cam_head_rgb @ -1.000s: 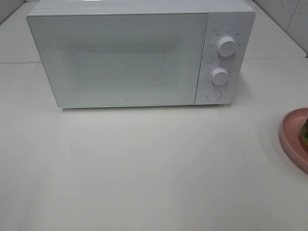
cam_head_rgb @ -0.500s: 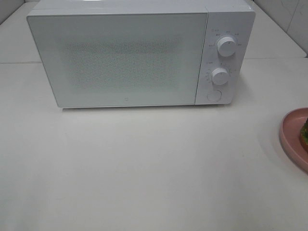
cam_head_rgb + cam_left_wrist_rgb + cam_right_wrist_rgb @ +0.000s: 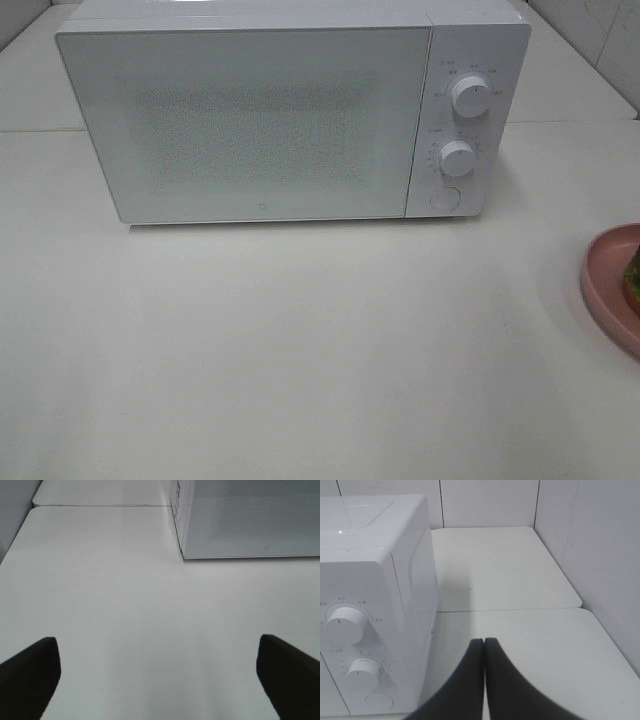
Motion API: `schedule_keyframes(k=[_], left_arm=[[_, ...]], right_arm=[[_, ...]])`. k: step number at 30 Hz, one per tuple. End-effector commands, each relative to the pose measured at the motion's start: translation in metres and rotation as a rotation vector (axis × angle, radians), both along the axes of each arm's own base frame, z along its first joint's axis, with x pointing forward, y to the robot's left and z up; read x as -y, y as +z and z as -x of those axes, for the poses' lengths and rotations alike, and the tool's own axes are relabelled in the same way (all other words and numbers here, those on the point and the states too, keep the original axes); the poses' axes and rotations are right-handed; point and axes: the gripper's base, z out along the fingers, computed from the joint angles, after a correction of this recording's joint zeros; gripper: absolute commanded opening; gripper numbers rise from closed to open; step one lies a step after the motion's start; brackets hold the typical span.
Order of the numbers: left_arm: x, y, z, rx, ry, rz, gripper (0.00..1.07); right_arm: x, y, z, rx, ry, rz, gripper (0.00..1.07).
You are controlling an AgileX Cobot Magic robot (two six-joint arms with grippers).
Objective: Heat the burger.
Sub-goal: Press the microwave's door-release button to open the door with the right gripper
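Burger [image 3: 634,281], seemingly on pink plate [image 3: 600,272] — cropped, microwave [image 3: 250,120] markings illegible

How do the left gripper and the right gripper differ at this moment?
The left gripper has its jaws wide apart; the right gripper has them pressed together. The left gripper points toward bare table; the right gripper sits near the knob panel. Both are dark and hold nothing.

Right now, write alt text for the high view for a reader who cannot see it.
A white microwave, door shut, stands at the back of a white table. At the right edge a pink plate holds a burger, both cut off by the frame.
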Motion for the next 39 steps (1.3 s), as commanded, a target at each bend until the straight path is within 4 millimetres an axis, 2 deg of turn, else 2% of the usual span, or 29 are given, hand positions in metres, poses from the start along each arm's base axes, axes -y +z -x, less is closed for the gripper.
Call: schedule_keyframes(k=[1, 3, 4, 5, 7, 11, 24, 28, 34, 36, 37, 39], left_arm=[[0.001, 0.000, 0.003, 0.026, -0.005, 0.010, 1.00], [0.001, 0.000, 0.003, 0.026, -0.005, 0.010, 1.00], [0.001, 0.000, 0.003, 0.026, -0.005, 0.010, 1.00], [0.001, 0.000, 0.003, 0.026, -0.005, 0.010, 1.00], [0.001, 0.000, 0.003, 0.026, -0.005, 0.010, 1.00], [0.001, 0.000, 0.003, 0.026, -0.005, 0.010, 1.00], [0.001, 0.000, 0.003, 0.026, -0.005, 0.010, 1.00], [0.001, 0.000, 0.003, 0.026, -0.005, 0.010, 1.00], [0.001, 0.000, 0.003, 0.026, -0.005, 0.010, 1.00], [0.001, 0.000, 0.003, 0.026, -0.005, 0.010, 1.00], [0.001, 0.000, 0.003, 0.026, -0.005, 0.010, 1.00], [0.001, 0.000, 0.003, 0.026, -0.005, 0.010, 1.00]], right_arm=[[0.000, -0.015, 0.001, 0.085, -0.001, -0.045, 0.00], [0.000, -0.018, 0.001, 0.093, 0.001, -0.052, 0.00], [-0.001, -0.028, 0.003, 0.080, 0.008, -0.055, 0.00], [-0.001, -0.028, 0.003, 0.080, 0.008, -0.055, 0.00], [-0.002, -0.040, 0.003, 0.066, 0.013, -0.059, 0.00], [-0.002, -0.050, 0.000, 0.070, 0.014, -0.072, 0.00], [-0.002, -0.096, -0.028, 0.083, 0.015, -0.118, 0.00], [-0.003, -0.102, -0.029, 0.081, 0.034, -0.117, 0.00], [-0.026, -0.111, -0.029, 0.032, 0.106, -0.208, 0.00], [-0.040, -0.112, -0.026, 0.015, 0.124, -0.269, 0.00], [-0.040, -0.112, -0.026, 0.015, 0.124, -0.269, 0.00], [-0.057, -0.114, -0.021, -0.020, 0.124, -0.392, 0.00]])
